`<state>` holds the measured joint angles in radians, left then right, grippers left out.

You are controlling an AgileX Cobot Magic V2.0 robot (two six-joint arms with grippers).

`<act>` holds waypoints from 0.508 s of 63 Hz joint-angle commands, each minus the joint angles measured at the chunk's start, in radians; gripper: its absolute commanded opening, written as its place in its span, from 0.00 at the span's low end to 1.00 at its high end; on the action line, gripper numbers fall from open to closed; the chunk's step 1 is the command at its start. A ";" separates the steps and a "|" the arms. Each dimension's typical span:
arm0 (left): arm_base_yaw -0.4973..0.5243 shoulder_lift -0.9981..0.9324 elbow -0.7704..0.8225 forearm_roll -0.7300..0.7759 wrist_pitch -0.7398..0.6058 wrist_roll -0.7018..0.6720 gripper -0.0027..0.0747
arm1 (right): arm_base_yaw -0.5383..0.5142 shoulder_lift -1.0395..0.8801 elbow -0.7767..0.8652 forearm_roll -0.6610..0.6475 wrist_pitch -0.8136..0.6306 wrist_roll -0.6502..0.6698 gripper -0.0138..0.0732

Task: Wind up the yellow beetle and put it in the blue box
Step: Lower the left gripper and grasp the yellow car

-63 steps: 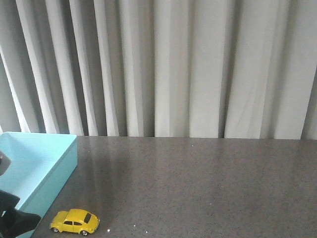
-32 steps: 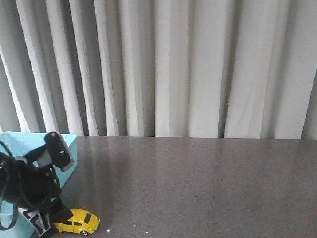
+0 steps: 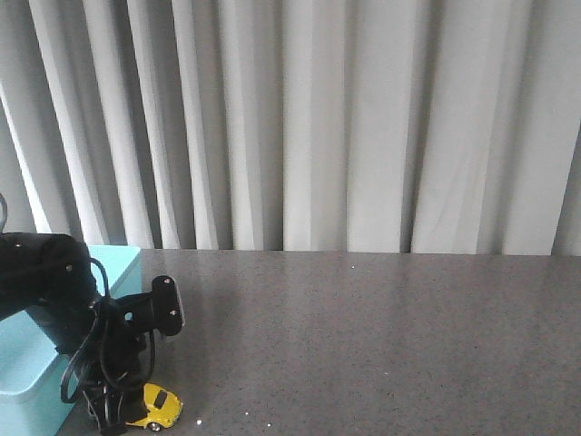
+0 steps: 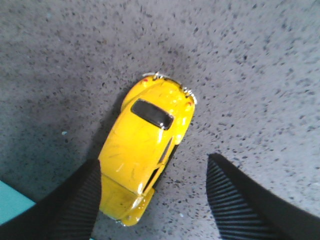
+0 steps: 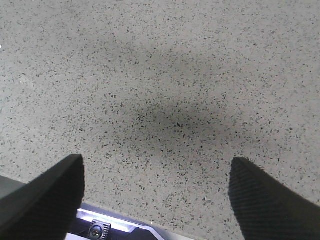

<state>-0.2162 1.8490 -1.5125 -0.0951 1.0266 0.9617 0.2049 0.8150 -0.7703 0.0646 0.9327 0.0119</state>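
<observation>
Two arms: only the left one is near the work; the right one is out of the front view.
Step in hand: reaching for the yellow beetle (image 4: 146, 155), with no grip made yet, as I judge it.
Yellow beetle: on the bench (image 3: 381, 327) near its front left corner, wheels down, just beside the blue box (image 3: 41, 359).
Left gripper (image 4: 150, 200): part open, one finger alongside the car's flank at one end, perhaps touching, the other well clear on the far side.
Right gripper (image 5: 155, 195): spread wide over bare bench top, holding nothing.
Next move: centre the jaws over the car's body, close on its sides, then roll it backwards on the bench to wind the spring.
Front view only: the left arm hides most of the car; only one end shows (image 3: 160, 406).
Left wrist view only: the whole roof, the dark window and the car sitting off-centre between the fingers.
Right wrist view only: nothing of the task's things.
</observation>
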 commanded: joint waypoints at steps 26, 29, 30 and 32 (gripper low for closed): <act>-0.005 0.065 -0.075 0.022 -0.015 0.032 0.62 | 0.001 -0.007 -0.024 0.006 -0.049 -0.012 0.82; -0.005 0.067 -0.075 0.022 -0.015 0.033 0.61 | 0.001 -0.007 -0.024 0.006 -0.049 -0.012 0.82; -0.005 0.067 -0.075 0.022 -0.014 0.033 0.61 | 0.001 -0.007 -0.024 0.006 -0.049 -0.012 0.82; -0.005 0.067 -0.075 0.022 -0.011 0.034 0.59 | 0.001 -0.007 -0.024 0.006 -0.049 -0.012 0.82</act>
<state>-0.2162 1.9592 -1.5605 -0.0615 1.0238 0.9940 0.2049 0.8150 -0.7703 0.0675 0.9336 0.0107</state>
